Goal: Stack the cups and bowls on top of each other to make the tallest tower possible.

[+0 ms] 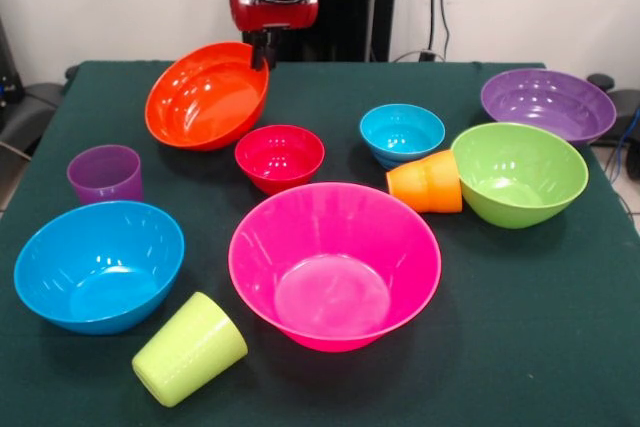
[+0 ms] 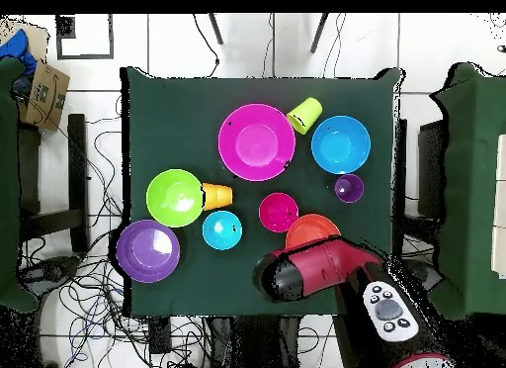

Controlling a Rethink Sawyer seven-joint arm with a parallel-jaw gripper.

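Observation:
My gripper (image 1: 262, 52) is shut on the far rim of the big orange bowl (image 1: 205, 97), which it holds tilted with its mouth toward the front. In the overhead view the arm (image 2: 326, 270) covers the gripper and part of this bowl (image 2: 308, 229). The small red bowl (image 1: 280, 157) sits just in front of it. The big pink bowl (image 1: 335, 267) is at the table's middle front. The lime green cup (image 1: 188, 349) and the orange cup (image 1: 426, 183) lie on their sides. The purple cup (image 1: 105, 175) stands upright. Nothing is stacked.
A big blue bowl (image 1: 98, 265) sits at front left. A small light blue bowl (image 1: 402, 133), a lime green bowl (image 1: 518, 173) and a purple bowl (image 1: 547, 105) sit at right. All rest on the dark green table (image 1: 540, 337).

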